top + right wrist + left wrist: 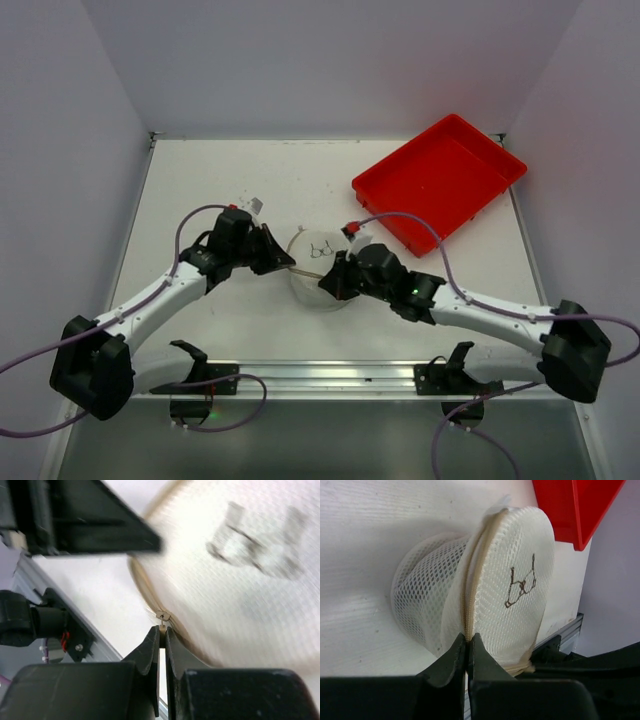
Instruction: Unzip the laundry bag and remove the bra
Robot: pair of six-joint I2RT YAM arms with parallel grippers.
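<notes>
The laundry bag [322,268] is a white mesh cylinder at the table's middle, its round end with the black bra icon [322,249] facing up. In the left wrist view the bag [510,590] shows a beige zipper [470,595] along its rim. My left gripper [468,639] is shut on that zippered rim at the bag's left side [290,266]. My right gripper [162,630] is shut on the small metal zipper pull [162,616] at the bag's right side [335,282]. The bra itself is hidden inside the bag.
A red plastic tray [440,180] lies at the back right, also seen in the left wrist view [575,510]. An aluminium rail [330,372] runs along the near table edge. White walls enclose the table on three sides.
</notes>
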